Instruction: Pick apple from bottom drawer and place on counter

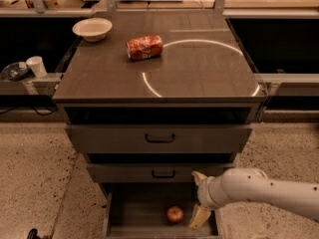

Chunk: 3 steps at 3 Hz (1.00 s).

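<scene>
The red apple (175,214) lies on the grey floor of the open bottom drawer (137,208), right of its middle. My gripper (199,197) is on a white arm reaching in from the right, at the drawer's right side, just right of the apple and not touching it. One yellowish finger (200,216) points down into the drawer beside the apple; the other shows higher, by the middle drawer's front. The gripper is open and empty. The counter (199,73) is the dark top with a bright ring reflection.
A crushed red soda can (144,47) lies on the counter, and a white bowl (92,29) stands at its back left corner. Two closed drawers with black handles (160,139) sit above the open one. A white cup (36,66) stands on a ledge at left.
</scene>
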Tool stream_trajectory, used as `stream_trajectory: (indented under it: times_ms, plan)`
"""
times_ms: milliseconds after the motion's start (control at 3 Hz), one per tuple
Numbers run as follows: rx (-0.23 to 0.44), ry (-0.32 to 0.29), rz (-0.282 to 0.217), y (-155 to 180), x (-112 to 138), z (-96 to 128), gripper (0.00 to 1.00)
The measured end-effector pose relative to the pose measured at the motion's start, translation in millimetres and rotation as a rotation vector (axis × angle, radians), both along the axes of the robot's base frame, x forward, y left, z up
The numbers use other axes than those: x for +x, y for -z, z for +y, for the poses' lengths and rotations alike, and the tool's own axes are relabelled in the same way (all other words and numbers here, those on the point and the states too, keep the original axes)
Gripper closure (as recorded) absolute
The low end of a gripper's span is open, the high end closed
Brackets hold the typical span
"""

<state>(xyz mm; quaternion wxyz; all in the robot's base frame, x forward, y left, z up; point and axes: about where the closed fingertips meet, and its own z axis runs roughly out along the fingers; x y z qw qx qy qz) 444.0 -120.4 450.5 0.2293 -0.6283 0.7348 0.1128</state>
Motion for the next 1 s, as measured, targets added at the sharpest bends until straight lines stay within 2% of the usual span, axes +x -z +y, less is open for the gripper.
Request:
stream_trajectory:
  times_ms: [333,667,1000]
  plan:
    - [0.096,-0.010,-0.065,38,-9,-8,0.00]
    - [0.120,-0.049,-0.089,60,-22,-12,0.00]
    - [0.133,-0.062,-0.062,63,-20,-9,0.00]
